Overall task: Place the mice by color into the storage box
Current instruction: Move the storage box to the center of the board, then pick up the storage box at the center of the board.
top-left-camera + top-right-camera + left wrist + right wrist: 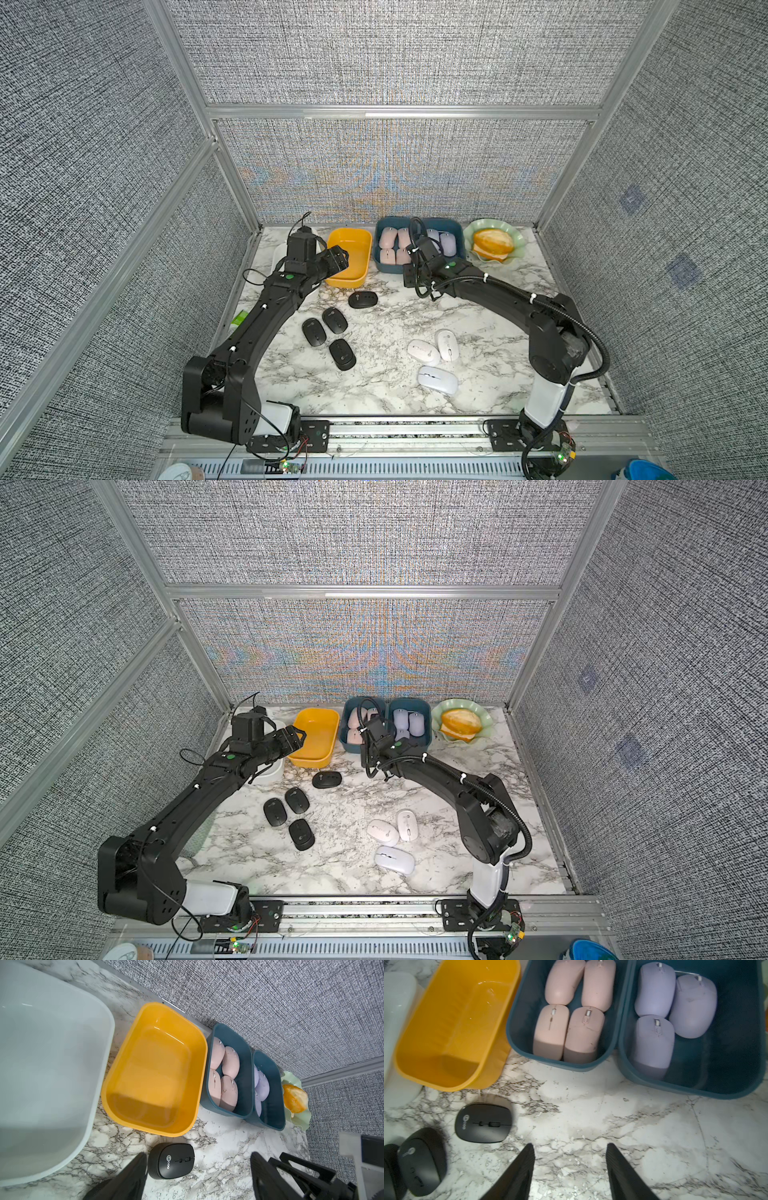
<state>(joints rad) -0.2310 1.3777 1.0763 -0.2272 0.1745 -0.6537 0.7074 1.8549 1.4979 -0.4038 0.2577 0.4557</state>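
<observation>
**Two colours boxed, two waiting**

Pink mice (551, 1030) and lilac mice (654, 1039) fill separate blue boxes (625, 1012) at 12 o'clock, one colour each. Black mice (335, 320) at 9 and white mice (423, 352) at 4 lie on the worktop (386, 324). The left pincer (197, 1154) and right pincer (570, 1145) are both wide and empty.

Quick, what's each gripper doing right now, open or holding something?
Left gripper: open, holding nothing.
Right gripper: open, holding nothing.

Black mice (335, 320) centre-left, white mice (423, 352) lower centre-right, on the white-grey marbled tabletop (386, 332). Pink mice (551, 1030) and lilac mice (654, 989) in teal bins (517, 1022). Yellow-orange bin (456, 1012), pale green dish (515, 237), grey woven walls (374, 62).
</observation>
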